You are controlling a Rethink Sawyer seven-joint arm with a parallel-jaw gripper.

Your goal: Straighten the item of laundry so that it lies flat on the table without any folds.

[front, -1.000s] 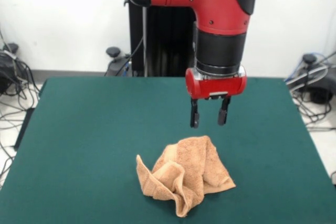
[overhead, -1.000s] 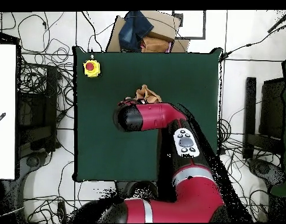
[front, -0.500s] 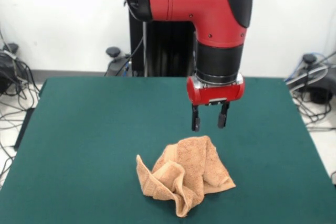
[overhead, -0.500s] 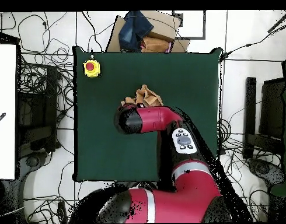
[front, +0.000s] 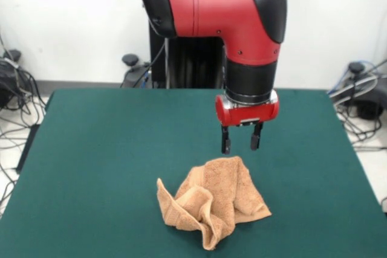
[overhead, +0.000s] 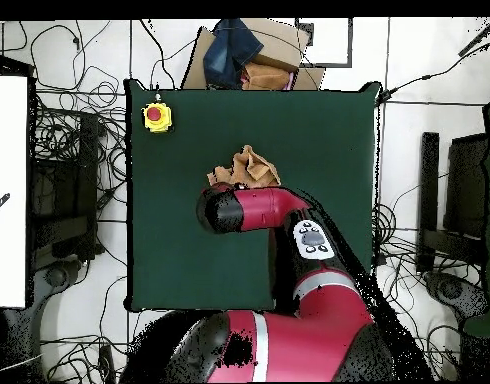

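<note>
The item of laundry [front: 213, 200], an orange-tan terry towel, lies crumpled in a heap on the dark green table [front: 103, 149], with folded flaps at its front left. In the overhead view the towel [overhead: 244, 166] shows just beyond the arm's head, partly covered by it. My gripper [front: 240, 145] hangs open just above the towel's far top edge, a little behind it, with nothing between its two black fingers. The arm hides the gripper in the overhead view.
A yellow box with a red button [overhead: 156, 117] sits near one table corner. A cardboard box with dark cloth [overhead: 247, 55] stands beyond the table's edge. Cables lie on the floor all around the table.
The gripper has come slightly lower and a little back from the towel, staying open. The arm's upper links have shifted. The towel has not moved.
</note>
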